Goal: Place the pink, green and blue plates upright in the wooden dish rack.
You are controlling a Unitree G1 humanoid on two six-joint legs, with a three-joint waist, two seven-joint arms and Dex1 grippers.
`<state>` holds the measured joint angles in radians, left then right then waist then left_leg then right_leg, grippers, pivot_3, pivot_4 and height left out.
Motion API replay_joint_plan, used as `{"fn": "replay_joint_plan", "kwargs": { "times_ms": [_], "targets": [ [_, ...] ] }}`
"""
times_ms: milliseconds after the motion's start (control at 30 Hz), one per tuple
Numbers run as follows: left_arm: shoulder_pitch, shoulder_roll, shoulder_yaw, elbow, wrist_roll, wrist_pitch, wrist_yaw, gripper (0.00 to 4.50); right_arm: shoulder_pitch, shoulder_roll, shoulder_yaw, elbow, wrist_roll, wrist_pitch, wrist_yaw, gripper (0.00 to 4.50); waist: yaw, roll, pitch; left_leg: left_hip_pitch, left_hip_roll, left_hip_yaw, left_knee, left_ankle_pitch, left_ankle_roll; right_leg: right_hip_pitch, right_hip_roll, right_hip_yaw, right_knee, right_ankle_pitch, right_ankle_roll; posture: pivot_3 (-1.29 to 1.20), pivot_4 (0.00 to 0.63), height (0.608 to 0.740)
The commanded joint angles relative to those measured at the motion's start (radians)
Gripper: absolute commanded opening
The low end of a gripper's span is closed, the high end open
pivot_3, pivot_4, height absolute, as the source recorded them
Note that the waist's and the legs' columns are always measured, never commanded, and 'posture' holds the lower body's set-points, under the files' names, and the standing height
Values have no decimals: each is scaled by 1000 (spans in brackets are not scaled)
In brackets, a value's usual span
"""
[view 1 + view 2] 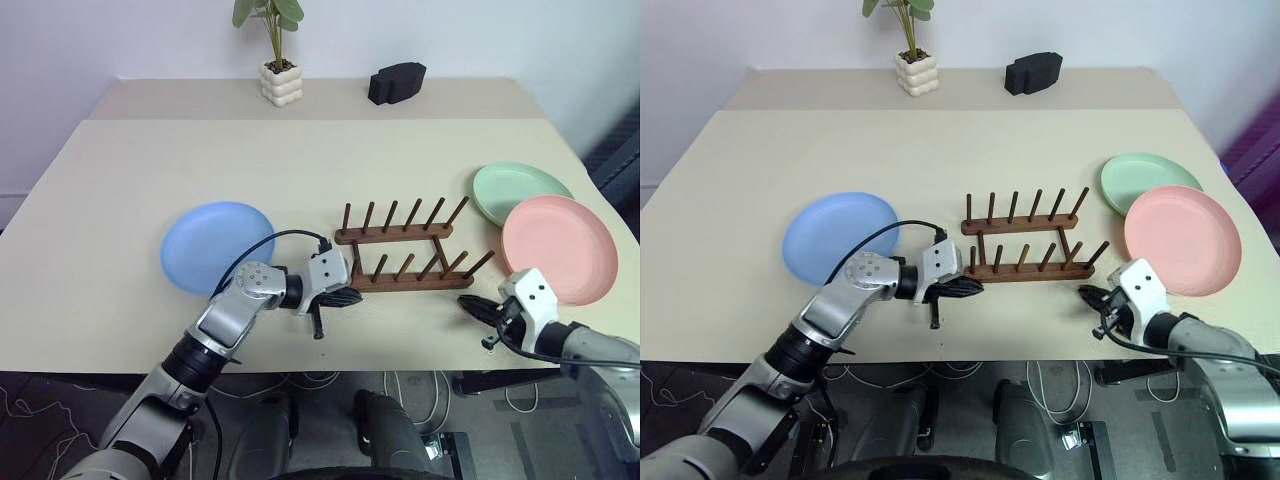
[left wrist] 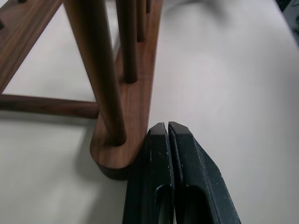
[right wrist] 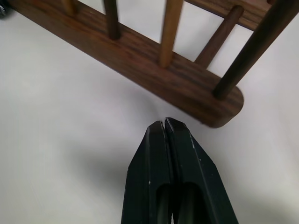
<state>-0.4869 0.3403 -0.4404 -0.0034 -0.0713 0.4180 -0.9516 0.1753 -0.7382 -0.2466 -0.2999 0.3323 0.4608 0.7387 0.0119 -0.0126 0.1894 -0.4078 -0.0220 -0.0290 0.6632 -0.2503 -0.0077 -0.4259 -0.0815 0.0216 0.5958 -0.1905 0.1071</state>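
Between my two hands sits the rack (image 1: 405, 250), empty on the bench (image 1: 120, 180). My left hand (image 1: 345, 297), fingers pressed together and holding nothing, touches its near rail's end; my right hand (image 1: 1092, 294), also closed and empty, lies near the other end. Behind my left arm lies the blue plate (image 1: 215, 245); beyond my right hand, pink plate (image 1: 560, 247) overlaps green plate (image 1: 515, 187).

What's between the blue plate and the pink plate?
The rack stands between the blue plate and the pink plate, clearest in the left eye view.
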Motion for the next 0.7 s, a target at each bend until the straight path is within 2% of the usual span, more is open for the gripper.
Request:
{"fn": "replay_joint_plan", "kwargs": {
  "times_ms": [33, 700],
  "targets": [
    [-16, -11, 12, -8, 8, -23, 23, 55, -42, -18, 13, 34, -29, -38, 9, 0, 0, 0, 0, 0, 0, 0, 0, 0, 0, 0, 0, 0, 0, 0, 0, 0, 150, 736],
    [-48, -35, 34, 65, 49, -61, 119, 55, -301, 34, 141, 273, -141, -181, 2, 0, -1, 0, 0, 0, -2, 0, 0, 0, 0, 0, 0, 0, 1, 1, 0, 0, 150, 736]
  ]
}}
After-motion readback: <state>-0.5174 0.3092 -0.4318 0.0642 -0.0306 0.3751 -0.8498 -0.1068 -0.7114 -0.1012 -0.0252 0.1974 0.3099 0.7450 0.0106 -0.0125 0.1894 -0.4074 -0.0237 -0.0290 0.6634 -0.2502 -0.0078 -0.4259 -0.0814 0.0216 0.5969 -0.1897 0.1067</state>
